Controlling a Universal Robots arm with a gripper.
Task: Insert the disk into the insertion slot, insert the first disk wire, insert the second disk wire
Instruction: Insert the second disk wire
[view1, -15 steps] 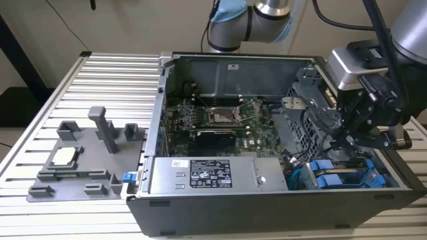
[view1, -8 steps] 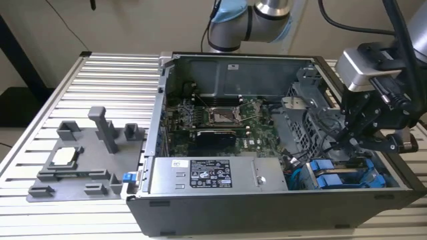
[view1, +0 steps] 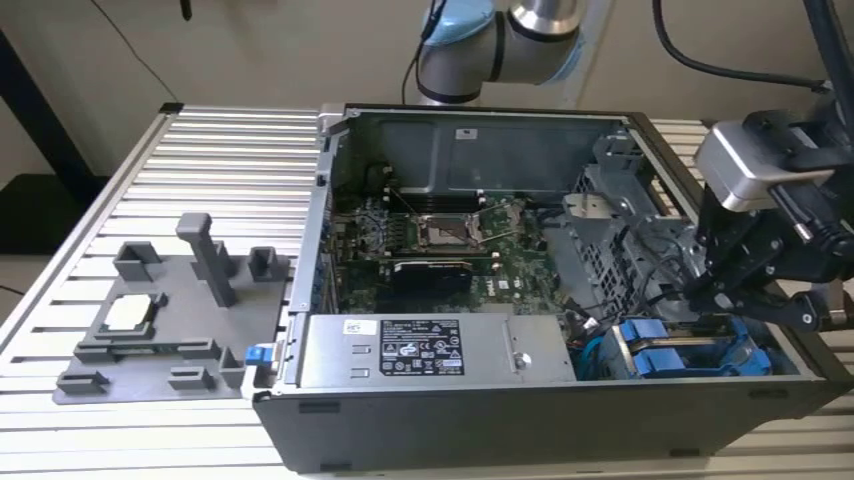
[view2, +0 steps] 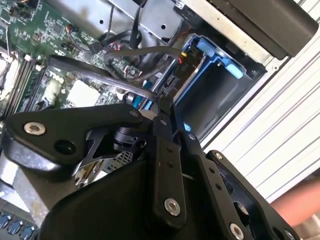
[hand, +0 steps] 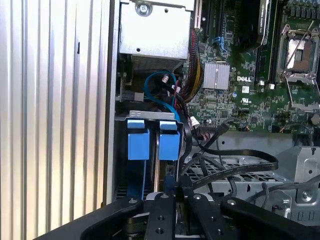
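Your gripper (view1: 694, 300) sits low inside the open computer case (view1: 441, 425), right at the drive cage in the corner on the exterior view's right. In the second wrist view the fingers (view2: 162, 112) are pinched together on a black connector (view2: 175, 80) at the end of a dark cable (view2: 145, 52), with the plug held just at the rear edge of the disk (view2: 220, 60). The disk is already seated in the insertion slot (hand: 131, 116); its blue frame tabs (hand: 138, 142) stand side by side in the bay in the first wrist view.

Your main risk is misalignment. The plug looks slightly tilted against the disk's edge, so pushing now could jam it against the blue frame or bend the contacts instead of mating.

Watch the loose black cables (hand: 235, 167) looping across the cage beside the fingers: they could snag on the gripper body or get trapped between plug and socket.

The grip is narrow, so the connector may twist or slip out if it meets resistance.

A person's hand (view2: 300, 202) shows at the edge of the worktop (view1: 227, 160), near the arm's working space.
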